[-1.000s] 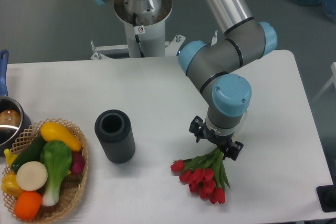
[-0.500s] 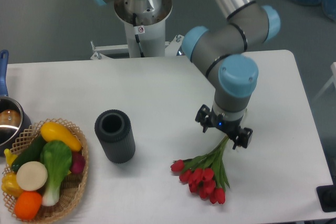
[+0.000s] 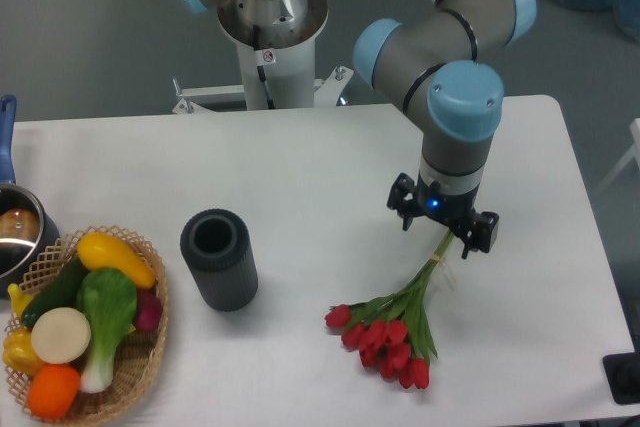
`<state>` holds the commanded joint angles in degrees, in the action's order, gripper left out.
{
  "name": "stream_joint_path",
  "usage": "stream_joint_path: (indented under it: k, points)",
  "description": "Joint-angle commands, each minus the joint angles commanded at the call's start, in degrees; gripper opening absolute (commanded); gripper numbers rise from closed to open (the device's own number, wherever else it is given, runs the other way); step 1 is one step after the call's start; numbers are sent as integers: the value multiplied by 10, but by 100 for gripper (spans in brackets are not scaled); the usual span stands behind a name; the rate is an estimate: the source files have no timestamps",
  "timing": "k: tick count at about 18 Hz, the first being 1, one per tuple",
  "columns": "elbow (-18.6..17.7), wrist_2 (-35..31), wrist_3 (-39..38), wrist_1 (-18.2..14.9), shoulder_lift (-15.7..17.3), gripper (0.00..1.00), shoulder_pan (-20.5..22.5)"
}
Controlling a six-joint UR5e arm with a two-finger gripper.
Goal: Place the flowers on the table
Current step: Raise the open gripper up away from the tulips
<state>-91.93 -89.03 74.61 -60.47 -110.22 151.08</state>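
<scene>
**A:** So is it done? The bunch of red tulips with green stems (image 3: 390,332) looks flat on the white matte surface (image 3: 300,177), near the front edge, right of middle.

**B:** Pretty much, I'd say. The black two-finger pincer (image 3: 444,231) hangs well above the stem ends, holding nothing, jaws apart as far as I can see. Only backing off is left.

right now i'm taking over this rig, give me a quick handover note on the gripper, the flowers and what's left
Gripper: above the stem end of the flowers, well up the arm's wrist; it is open, and the stems appear free of it.
Flowers: lying flat on the table, buds toward the front edge, stems pointing up-right toward the gripper. They sit right of the dark cylinder vase; the vegetable basket is at the far left.
Done: the bunch looks placed on the table.
Left: confirm release, then pull the arm clear.
</scene>
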Motion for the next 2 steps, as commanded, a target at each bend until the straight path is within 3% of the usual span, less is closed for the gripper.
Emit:
stream_joint_path:
  k: [2]
  points:
    - [-5, 0, 0, -1, 9, 100, 1]
